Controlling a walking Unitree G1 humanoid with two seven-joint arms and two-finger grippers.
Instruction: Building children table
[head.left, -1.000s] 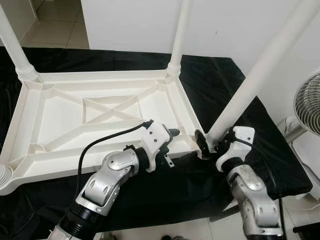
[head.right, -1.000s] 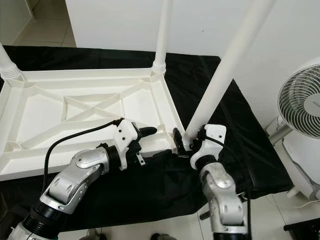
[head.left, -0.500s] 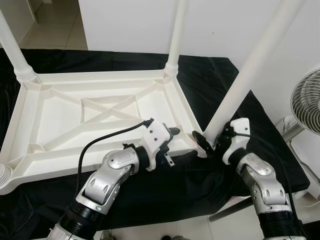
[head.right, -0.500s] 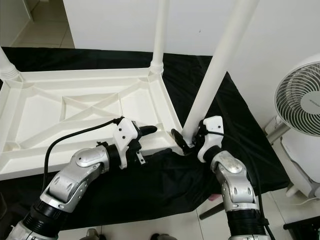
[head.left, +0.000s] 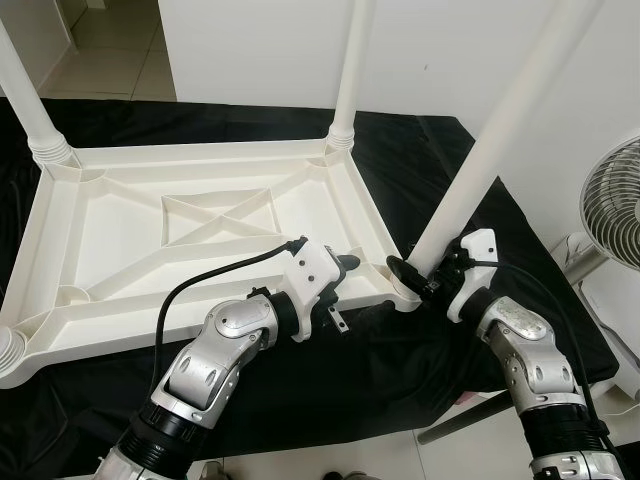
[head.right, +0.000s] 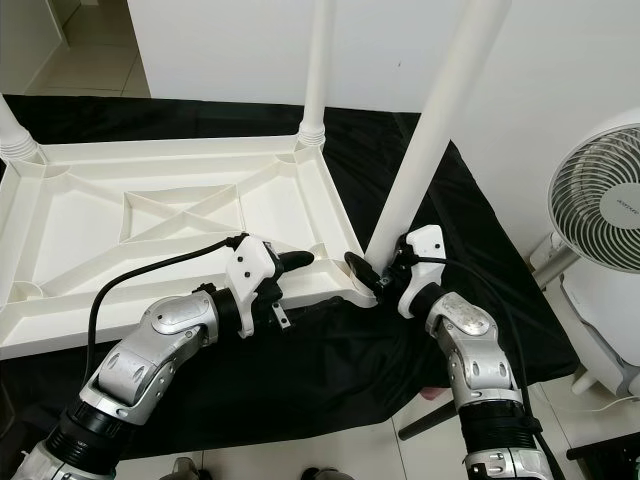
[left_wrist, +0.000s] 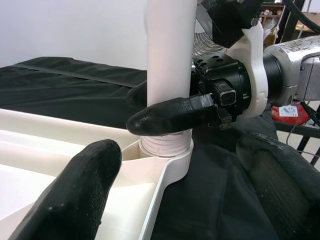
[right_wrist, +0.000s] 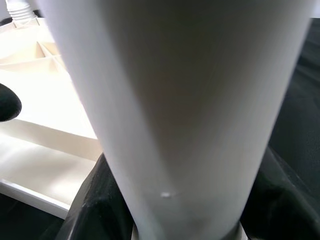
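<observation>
The white children's table top (head.left: 120, 240) lies upside down on a black cloth (head.left: 440, 160). Two white legs (head.left: 352, 70) (head.left: 25, 90) stand in its far corners. A third white leg (head.left: 490, 150) rises tilted from the near right corner socket (left_wrist: 165, 147). My right gripper (head.left: 420, 278) is shut on the base of this leg, with black fingers (right_wrist: 95, 200) on both sides of it. My left gripper (head.left: 345, 266) hovers open at the near rim beside that corner, its fingertips (left_wrist: 80, 190) wide apart, one over the frame and one over the cloth.
A white standing fan (head.left: 615, 200) is close on the right, beyond the cloth's edge. A white wall runs behind the table. The near left corner socket (head.left: 8, 355) has a leg in it. Tiled floor (head.left: 110, 40) shows at the far left.
The leg held by my right gripper now stands more upright. My right forearm has swung outward to the right. The left arm has stayed in place.
</observation>
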